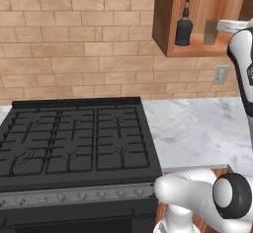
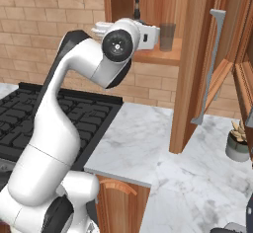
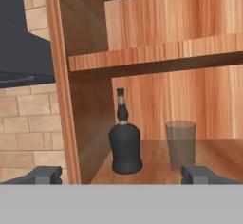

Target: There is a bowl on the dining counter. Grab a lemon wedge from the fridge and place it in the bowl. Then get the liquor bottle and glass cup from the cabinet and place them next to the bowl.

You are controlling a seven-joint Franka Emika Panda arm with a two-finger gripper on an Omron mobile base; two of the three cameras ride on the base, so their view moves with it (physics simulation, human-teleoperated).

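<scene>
The cabinet (image 3: 142,57) stands open on the brick wall. On its lower shelf the dark liquor bottle (image 3: 126,144) stands upright, with the translucent glass cup (image 3: 181,144) just to its right. My gripper (image 3: 122,178) hovers in front of the shelf, open and empty, the bottle and cup between its fingertips (image 3: 45,174) farther in. From the base, the bottle (image 1: 184,27) and cup (image 1: 210,32) sit side by side, and my hand (image 2: 153,35) is level with the cup (image 2: 167,36). The bowl, lemon wedge, fridge and dining counter are out of view.
A black gas stove (image 1: 74,138) sits below and left of the cabinet, beside the marble worktop (image 1: 197,128). The open cabinet door (image 2: 195,64) with its grey handle (image 2: 210,64) juts out at the right. A potted plant (image 2: 238,145) stands on the worktop. The range hood (image 3: 23,52) hangs to the left.
</scene>
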